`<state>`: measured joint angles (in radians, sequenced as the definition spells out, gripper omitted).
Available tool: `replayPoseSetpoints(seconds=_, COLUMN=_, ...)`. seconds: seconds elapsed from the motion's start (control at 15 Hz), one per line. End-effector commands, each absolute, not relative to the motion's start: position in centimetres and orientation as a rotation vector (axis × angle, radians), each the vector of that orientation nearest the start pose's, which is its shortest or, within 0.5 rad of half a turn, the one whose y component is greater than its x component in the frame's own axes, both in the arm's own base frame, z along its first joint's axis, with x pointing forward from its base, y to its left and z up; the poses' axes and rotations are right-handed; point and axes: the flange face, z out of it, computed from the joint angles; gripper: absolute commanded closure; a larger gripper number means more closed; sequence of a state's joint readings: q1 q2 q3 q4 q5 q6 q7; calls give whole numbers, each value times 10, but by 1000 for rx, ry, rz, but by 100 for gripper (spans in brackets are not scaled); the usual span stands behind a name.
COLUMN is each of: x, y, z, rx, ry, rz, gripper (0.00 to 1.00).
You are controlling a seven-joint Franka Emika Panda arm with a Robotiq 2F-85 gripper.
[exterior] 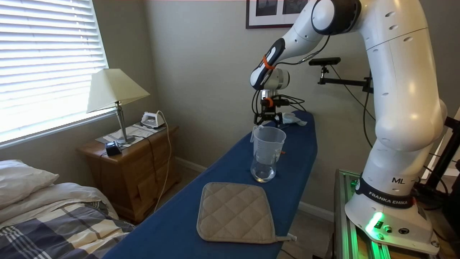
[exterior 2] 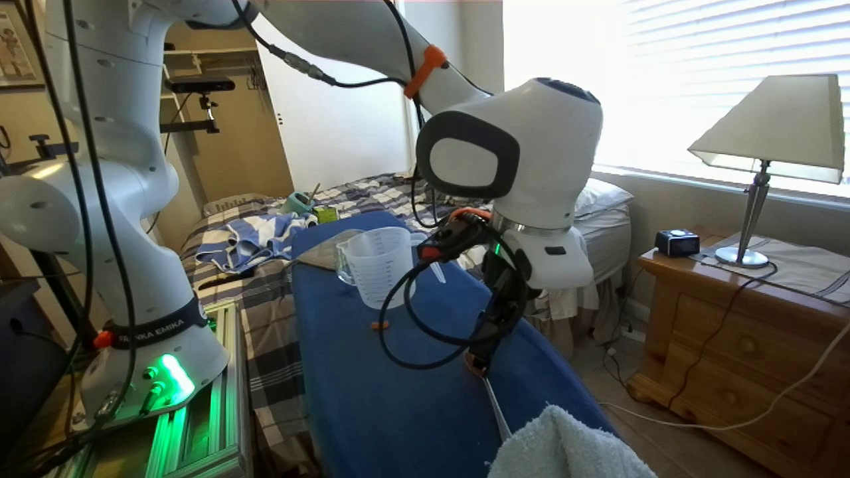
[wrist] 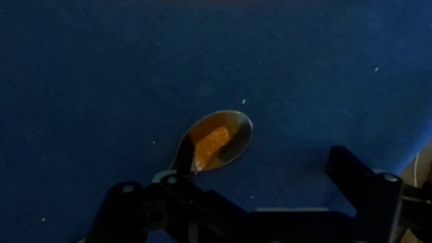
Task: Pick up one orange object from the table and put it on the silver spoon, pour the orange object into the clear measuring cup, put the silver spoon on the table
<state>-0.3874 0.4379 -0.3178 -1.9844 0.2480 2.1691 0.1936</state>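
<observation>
Orange piece (wrist: 212, 145), small and oblong, lying in the bowl of the silver spoon (wrist: 241, 138); your wrist view gives it from above. Your claw (wrist: 263, 145) stands spread wide over the blue bench (wrist: 236, 67), its two fingers (wrist: 344, 165) well apart and gripping nothing; one fingertip overlaps the spoon where bowl meets handle, just beside the orange piece, though you cannot tell whether it touches either; the spoon's handle, seen in an exterior view, runs from beneath the claw toward a white towel (exterior 2: 571, 448), where its far end is hidden from you. A second orange piece (exterior 2: 380, 325) lies on the bench near the foot of the clear measuring cup (exterior 2: 382, 269), which stands upright in both exterior views; in an exterior view a clear container (exterior: 264, 171) overlaps the cup, so that you cannot tell whether the two touch; nearer that camera a beige quilted pad (exterior: 235, 212) lies flat on the bench. Beside the bench you find a bed (exterior: 72, 230) and a wooden nightstand (exterior: 122, 183), the latter bearing a lamp (exterior: 115, 91), a small black box (exterior: 113, 148) and a white iron (exterior: 151, 119); across the bench from the nightstand stands your arm (exterior: 399, 90), a green light (exterior: 375, 222) glowing at its base.
</observation>
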Motion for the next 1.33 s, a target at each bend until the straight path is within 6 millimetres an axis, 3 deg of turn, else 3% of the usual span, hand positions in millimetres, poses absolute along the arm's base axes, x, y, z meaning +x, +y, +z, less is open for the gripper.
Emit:
replayPoseSetpoints(seconds=0.0, x=455, y=-355, z=241, rx=-2668, ry=1429, rz=232, gripper=0)
replayPoseSetpoints(seconds=0.4, x=457, y=-335, z=243, rx=-2752, ry=1320, rz=190, gripper=0)
replayPoseSetpoints(seconds=0.87, x=447, y=-330, z=229, rx=-2833, ry=1238, rz=200, gripper=0)
replayPoseSetpoints(seconds=1.27, x=453, y=-321, z=246, rx=-2822, ry=1215, rz=180, gripper=0)
